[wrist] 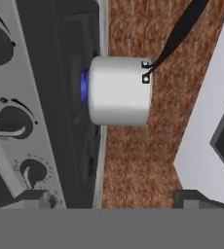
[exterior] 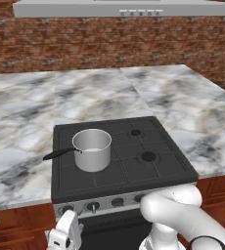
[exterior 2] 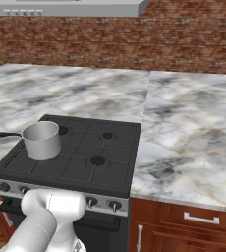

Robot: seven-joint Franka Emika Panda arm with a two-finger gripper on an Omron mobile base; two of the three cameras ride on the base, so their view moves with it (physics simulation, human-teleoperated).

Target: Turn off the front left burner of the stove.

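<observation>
The stove [exterior: 129,168] sits in the marble bench [exterior: 26,127], its row of knobs [exterior: 92,206] on the silver strip along the front edge. A steel pot [exterior: 92,149] with a black handle stands on the front left burner, and in the hand view a blue glow shows under the pot [wrist: 120,90] — by that, the burner looks lit, so the task is not yet done. What is left, as I judge it, is the whole of the work: reach the right knob, grip it, turn it off.

The gripper [wrist: 111,200] hangs low in front of the control strip at the stove's left end, rolled on its side, its fingertips [wrist: 33,198] spread wide — nothing between them, nothing touched. The knobs [wrist: 11,121] lie close by, off to one side of its line.
</observation>
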